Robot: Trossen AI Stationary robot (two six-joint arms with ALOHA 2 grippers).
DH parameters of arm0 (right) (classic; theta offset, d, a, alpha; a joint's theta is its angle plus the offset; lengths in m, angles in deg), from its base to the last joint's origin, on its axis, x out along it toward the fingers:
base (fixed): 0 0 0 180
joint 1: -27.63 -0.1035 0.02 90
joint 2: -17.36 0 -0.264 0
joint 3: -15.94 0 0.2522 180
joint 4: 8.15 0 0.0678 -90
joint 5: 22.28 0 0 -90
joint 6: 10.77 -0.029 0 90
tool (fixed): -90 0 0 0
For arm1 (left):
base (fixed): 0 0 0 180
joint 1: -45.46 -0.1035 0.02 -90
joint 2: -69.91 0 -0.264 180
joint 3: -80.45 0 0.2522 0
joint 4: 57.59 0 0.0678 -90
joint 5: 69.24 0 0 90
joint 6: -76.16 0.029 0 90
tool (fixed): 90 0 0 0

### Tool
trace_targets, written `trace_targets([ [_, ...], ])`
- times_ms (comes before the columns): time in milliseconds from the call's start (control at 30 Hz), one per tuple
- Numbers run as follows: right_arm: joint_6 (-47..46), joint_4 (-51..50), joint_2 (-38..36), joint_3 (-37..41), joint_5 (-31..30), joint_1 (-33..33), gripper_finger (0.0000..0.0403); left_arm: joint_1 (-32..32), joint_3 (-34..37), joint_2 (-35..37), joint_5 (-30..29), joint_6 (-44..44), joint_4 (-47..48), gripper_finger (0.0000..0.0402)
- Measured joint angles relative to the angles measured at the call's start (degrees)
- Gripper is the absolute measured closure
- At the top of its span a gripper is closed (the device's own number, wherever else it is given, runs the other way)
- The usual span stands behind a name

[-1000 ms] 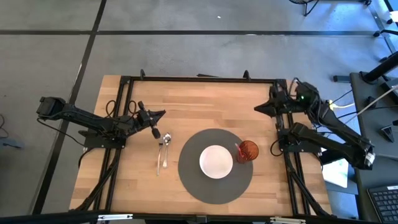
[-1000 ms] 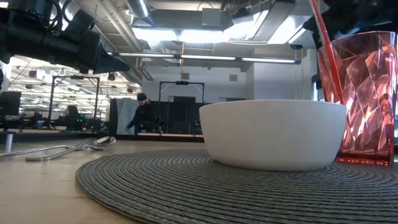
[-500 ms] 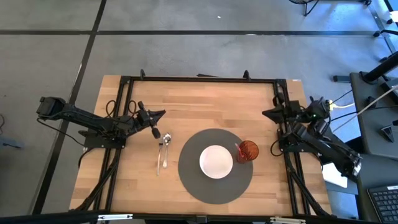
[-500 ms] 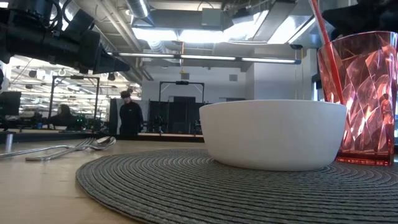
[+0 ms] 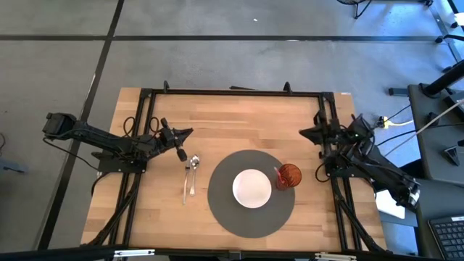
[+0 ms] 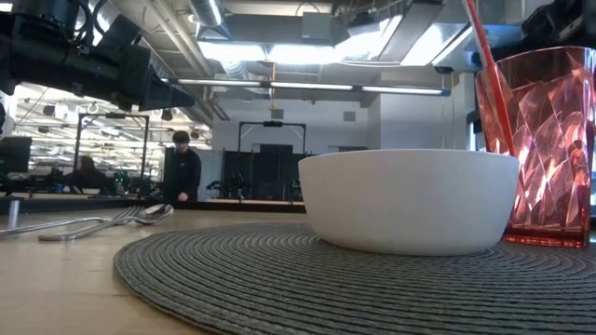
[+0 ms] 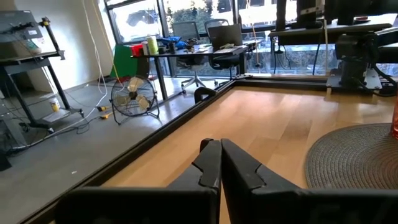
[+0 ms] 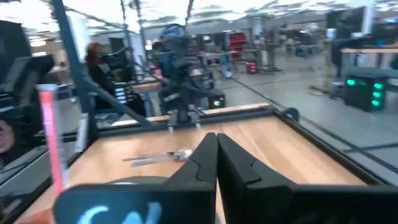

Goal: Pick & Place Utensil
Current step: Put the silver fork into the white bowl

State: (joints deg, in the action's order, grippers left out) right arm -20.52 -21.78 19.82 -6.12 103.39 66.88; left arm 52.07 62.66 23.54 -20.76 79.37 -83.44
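Observation:
A metal spoon (image 5: 193, 174) and fork (image 5: 186, 181) lie side by side flat on the wooden table, left of a round grey placemat (image 5: 221, 206). They also show in the low view, utensils (image 6: 112, 220), and in the right wrist view, utensils (image 8: 158, 156). My left gripper (image 5: 190, 131) (image 7: 219, 144) hovers shut just beyond the utensils' far ends, pointing right. My right gripper (image 5: 301, 132) (image 8: 216, 138) is shut near the table's right frame, pointing left above the table. Neither touches anything.
On the placemat stand a white bowl (image 5: 251, 188) (image 6: 408, 200) and, right of it, a red faceted cup (image 5: 289, 176) (image 6: 545, 140) with a red straw. A black metal frame (image 5: 232, 92) runs round the table. A person stands in the room far behind.
My right arm has swung its wrist and forearm toward the table's near-right side, and its gripper tip has shifted slightly toward the near edge, staying shut. The person in the room behind has walked across. The utensils, bowl and cup have not moved.

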Motion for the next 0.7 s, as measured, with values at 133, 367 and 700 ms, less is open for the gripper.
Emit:
trace_targets([
  [133,-1.35,2.53,0.00,2.64,-3.06,0.00,0.0400,0.00,0.00,0.00,0.00,0.07,0.00,0.0398],
  [367,-6.24,14.42,0.00,7.65,-2.55,0.00,0.0400,0.00,0.00,0.00,0.09,-0.94,1.20,0.0400],
  [700,-4.84,15.02,0.00,7.97,0.05,-0.02,0.0400,0.00,0.00,0.00,0.48,-2.61,1.18,0.0401],
])
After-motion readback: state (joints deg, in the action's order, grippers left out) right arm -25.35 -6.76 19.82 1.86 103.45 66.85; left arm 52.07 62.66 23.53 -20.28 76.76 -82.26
